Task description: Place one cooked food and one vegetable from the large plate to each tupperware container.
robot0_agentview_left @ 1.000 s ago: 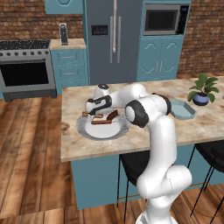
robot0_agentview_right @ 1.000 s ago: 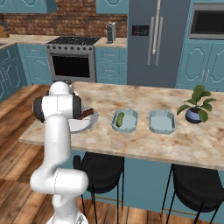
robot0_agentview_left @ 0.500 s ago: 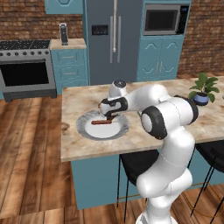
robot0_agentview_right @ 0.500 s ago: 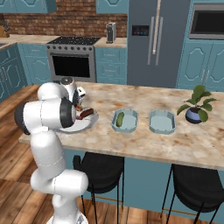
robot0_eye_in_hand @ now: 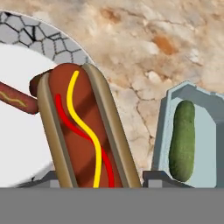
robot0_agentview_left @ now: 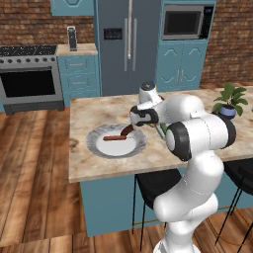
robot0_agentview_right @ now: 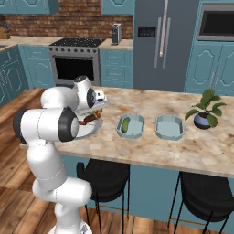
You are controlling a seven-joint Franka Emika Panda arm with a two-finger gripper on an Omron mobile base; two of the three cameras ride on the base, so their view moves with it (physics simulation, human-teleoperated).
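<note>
The end effector (robot0_eye_in_hand: pixel 98 186) is seen pinching a hot dog (robot0_eye_in_hand: pixel 83 127) above the rim of the large plate (robot0_eye_in_hand: pixel 39 33), where a plain sausage (robot0_eye_in_hand: pixel 17 101) is left. The pickle-holding tupperware container (robot0_eye_in_hand: pixel 205 131) lies just beside it, the empty one (robot0_agentview_right: pixel 169 127) beyond. The bun could be dropped onto the surface (robot0_eye_in_hand: pixel 153 48) if clipped against the raised rim.

My pincer (robot0_agentview_left: pixel 140 118) hangs over the right edge of the wide round plate with a white centre and grey patterned rim (robot0_agentview_left: pixel 99 147), which sits on the beige marbled stone worktop (robot0_agentview_left: pixel 94 111). A reddish-brown sausage (robot0_agentview_left: pixel 114 138) lies on the plate; a dark brown piece (robot0_agentview_left: pixel 127 130) slants beside it.
</note>
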